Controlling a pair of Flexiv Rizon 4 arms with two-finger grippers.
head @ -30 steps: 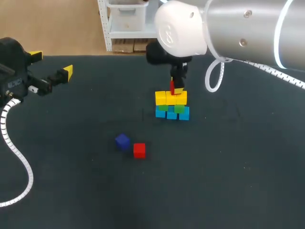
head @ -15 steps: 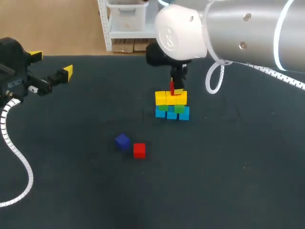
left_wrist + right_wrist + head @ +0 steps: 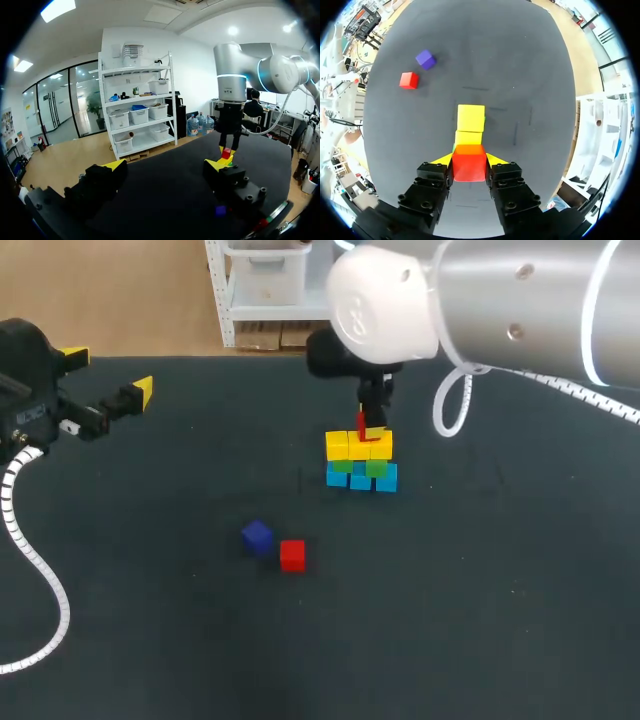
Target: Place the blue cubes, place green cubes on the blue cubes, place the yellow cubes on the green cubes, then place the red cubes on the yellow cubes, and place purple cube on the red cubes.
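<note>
Two reds to place: one red cube (image 3: 469, 171) clamped in right gripper (image 3: 469, 161) over yellow cubes (image 3: 358, 446), upper middle of frame. Next, lowering squarely, then releasing. Empty left gripper (image 3: 108, 375) spread, upper left; other red cube (image 3: 292, 555) below centre.

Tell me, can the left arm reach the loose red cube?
Probably yes. The left gripper is open and empty, and nothing lies between it and the loose red cube; only the purple cube sits close by. The right gripper, with the held red cube, is at the stack.

A robotics lab: left arm (image 3: 25, 370) and right arm (image 3: 520, 310) at a dark table (image 3: 450, 620).
</note>
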